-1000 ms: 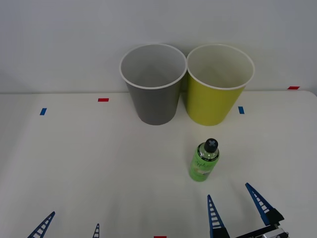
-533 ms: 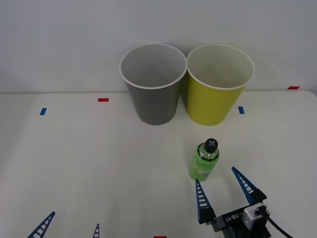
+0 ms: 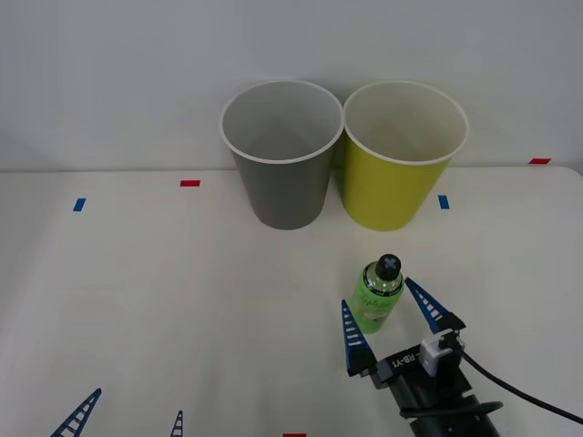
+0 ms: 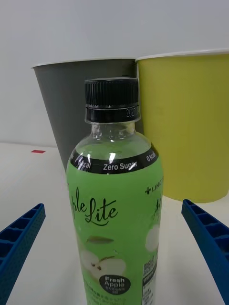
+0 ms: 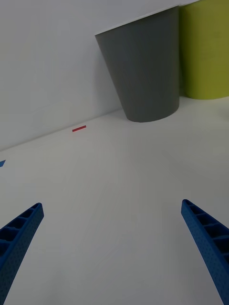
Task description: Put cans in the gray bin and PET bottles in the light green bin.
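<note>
Right gripper [image 3: 390, 314] has advanced from the 5 o'clock edge of the front view up to the PET bottle [image 3: 376, 296]; its two blue fingers now flank the bottle, one on each side, spread wide with clear gaps to the label in the right wrist view [image 4: 114, 214]; nothing is held yet. Bottle unmoved; upright on the tabletop [image 3: 137, 291], black cap on, at roughly 5 o'clock from the middle of the front view, near side of the two bins.

Gray bin [image 3: 281, 155] and light green bin [image 3: 404, 155] stand side by side at 12 o'clock, rims touching or nearly so; light green bin lies at 12 to 1 o'clock from the bottle; what shows of both interiors looks bare.

Left gripper [image 3: 127, 417] parked at 7 o'clock, fingers wide apart, holding nothing; its wrist view looks along bare tabletop toward the gray bin [image 5: 143, 71].

Progress, as judged: nothing sorted so far; approach to the bottle essentially complete; closing on it, lift, carry and release over the light green bin all remain. No cans seen on the tabletop, so the gray bin may have no work.
</note>
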Tool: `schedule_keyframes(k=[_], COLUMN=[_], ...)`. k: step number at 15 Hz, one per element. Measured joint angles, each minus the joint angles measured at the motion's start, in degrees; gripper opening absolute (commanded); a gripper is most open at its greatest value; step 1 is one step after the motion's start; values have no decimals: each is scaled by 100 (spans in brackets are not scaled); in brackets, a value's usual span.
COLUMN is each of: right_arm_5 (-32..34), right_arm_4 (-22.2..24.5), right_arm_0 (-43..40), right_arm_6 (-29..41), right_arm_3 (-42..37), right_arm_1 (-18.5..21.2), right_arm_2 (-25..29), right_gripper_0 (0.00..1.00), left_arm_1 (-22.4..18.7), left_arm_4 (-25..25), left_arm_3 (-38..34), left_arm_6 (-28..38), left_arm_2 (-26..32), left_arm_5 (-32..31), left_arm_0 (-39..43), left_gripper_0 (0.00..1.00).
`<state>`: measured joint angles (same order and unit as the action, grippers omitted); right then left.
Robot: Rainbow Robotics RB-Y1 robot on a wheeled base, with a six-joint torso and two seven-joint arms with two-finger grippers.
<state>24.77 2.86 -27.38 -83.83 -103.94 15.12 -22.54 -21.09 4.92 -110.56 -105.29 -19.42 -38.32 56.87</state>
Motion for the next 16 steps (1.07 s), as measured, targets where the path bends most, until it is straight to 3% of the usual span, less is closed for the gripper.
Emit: schedule_keyframes(k=[7, 8, 9, 16], right_arm_5=[-376, -400, -408, -412], right_arm_4=[-51, -55, -58, -292], right_arm_0=[317, 337, 344, 347], right_arm_6=[0, 3, 4, 7], right_arm_3=[2, 3, 4, 4], right_arm_1=[-122, -146, -165, -169], right_arm_2=[54, 59, 70, 106], right_gripper_0=[98, 57, 3, 0], left_arm_1=[0, 0, 0, 0], left_arm_4=[0, 0, 0, 0], left_arm_3=[0, 0, 0, 0], left_arm_6=[0, 0, 0, 0], left_arm_2=[0, 0, 0, 0], left_arm_5=[0, 0, 0, 0], left_arm_0=[0, 0, 0, 0], left_gripper_0=[100, 100, 100, 100])
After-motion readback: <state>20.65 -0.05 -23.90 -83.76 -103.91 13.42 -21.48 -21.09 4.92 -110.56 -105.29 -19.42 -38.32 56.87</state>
